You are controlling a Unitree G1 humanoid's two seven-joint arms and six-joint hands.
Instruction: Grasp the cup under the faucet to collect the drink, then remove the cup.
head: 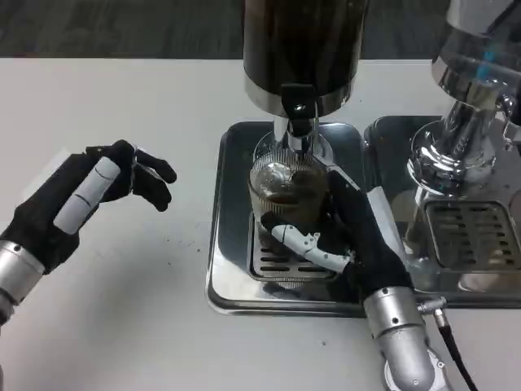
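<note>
A clear ribbed cup (286,186) with dark drink in it stands on the grille of a steel drip tray (232,269), right under the black faucet (298,114) of a dark drink dispenser (303,49). My right hand (350,236) wraps around the cup from the right and front, fingers curled against its lower wall. My left hand (89,195) hovers above the white table at the left, well apart from the cup, fingers loosely spread and holding nothing.
A second steel dispenser (464,122) with its own drip tray (472,236) stands close on the right. A cable (452,350) runs from my right wrist. Bare white table (122,326) lies to the left and front.
</note>
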